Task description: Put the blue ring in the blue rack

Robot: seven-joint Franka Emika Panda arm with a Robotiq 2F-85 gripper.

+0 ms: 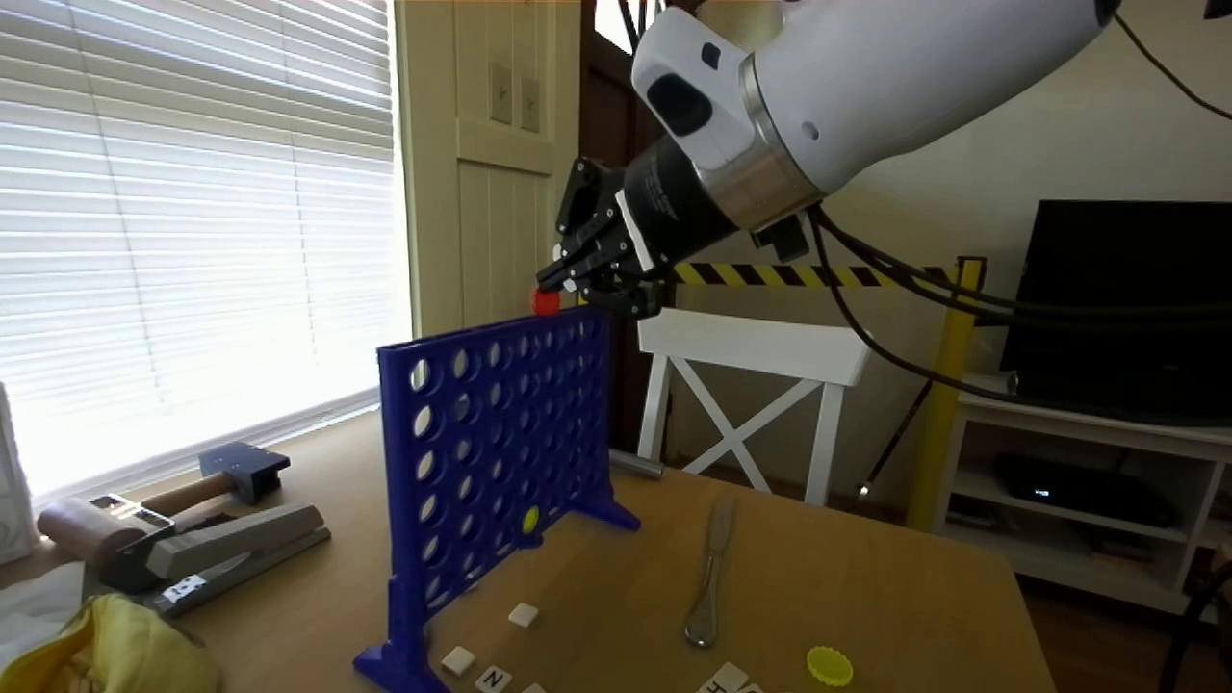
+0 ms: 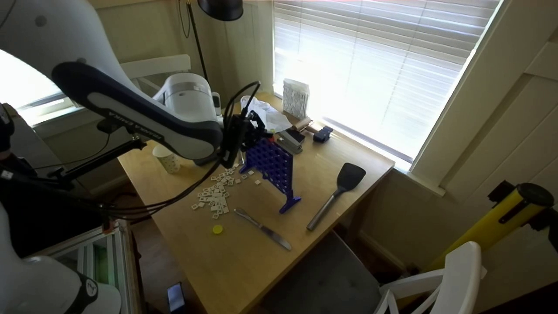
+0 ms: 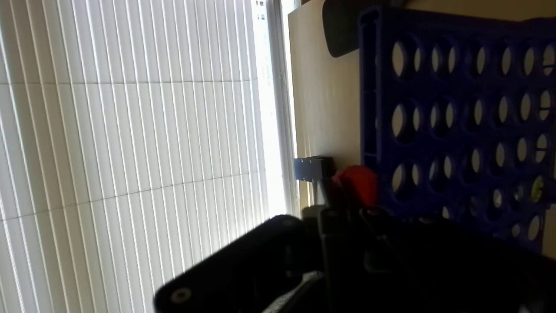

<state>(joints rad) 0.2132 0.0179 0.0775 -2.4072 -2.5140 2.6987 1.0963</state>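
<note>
A light wooden table point(image 2: 205, 261) stood beside white blinds point(image 1: 212, 221), which were bright with daylight. On this table the blue rack point(image 1: 511, 445) was standing upright, and in its low part a yellow disc point(image 1: 530, 521) could be seen. Above the rack's top edge was the gripper point(image 1: 547, 281), with its fingertips pinching the red disc point(image 1: 546, 304). The red disc was just at that edge; whether it touched the plastic, I could not tell.

The wood carried many other things. A knife point(image 2: 263, 229) lay near one foot of the rack, and near its handle lay a second yellow disc point(image 2: 217, 229). White letter tiles point(image 2: 216, 196) were scattered between a paper cup point(image 2: 167, 160) and the knife. On the opposite side of the rack from the tiles lay a dark spatula point(image 2: 350, 176). Toward the blinds were a grey stapler point(image 1: 236, 547) and a mallet point(image 1: 243, 472) with wooden handle.

As for the room, an exterior view showed a white chair point(image 1: 751, 345) close to the table, a yellow post point(image 1: 938, 452) with a striped belt point(image 1: 741, 275), and a black screen point(image 1: 1121, 289) upon a white shelf point(image 1: 1097, 433). In an exterior view, a dark lamp point(image 2: 221, 9) was partly visible near the corner.
</note>
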